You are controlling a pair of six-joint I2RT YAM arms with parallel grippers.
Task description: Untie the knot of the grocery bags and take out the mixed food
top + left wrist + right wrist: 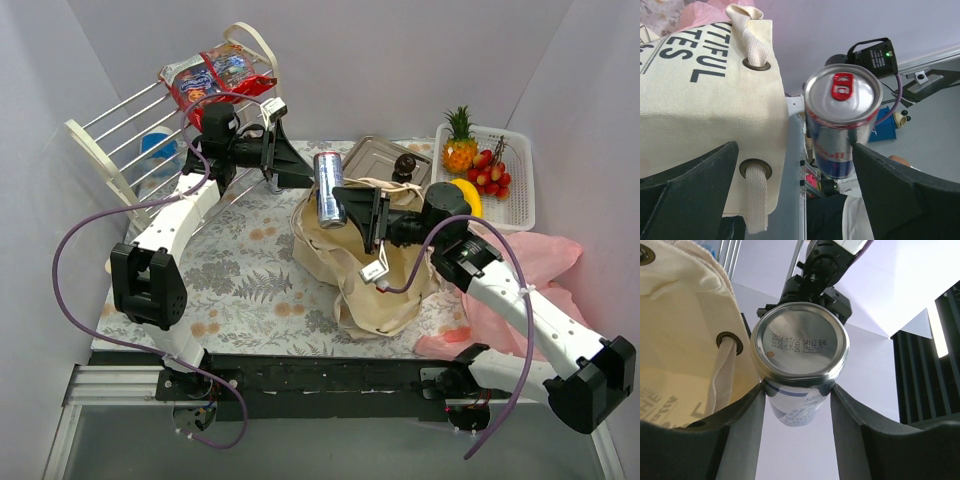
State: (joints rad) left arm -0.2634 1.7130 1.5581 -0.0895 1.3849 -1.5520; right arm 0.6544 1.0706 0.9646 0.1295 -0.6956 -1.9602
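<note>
Right wrist: your right gripper (pixel 796 387) clamps the blue can (pixel 799 342), canvas tote (pixel 680 340) beside one finger. Your left gripper (pixel 794 145) stands wide, facing the can's top.

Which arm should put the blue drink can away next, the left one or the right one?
Left, probably. The right gripper is clamped on the can, and is handing it over to the left one. The left gripper is wide open beside the can, holding nothing.
</note>
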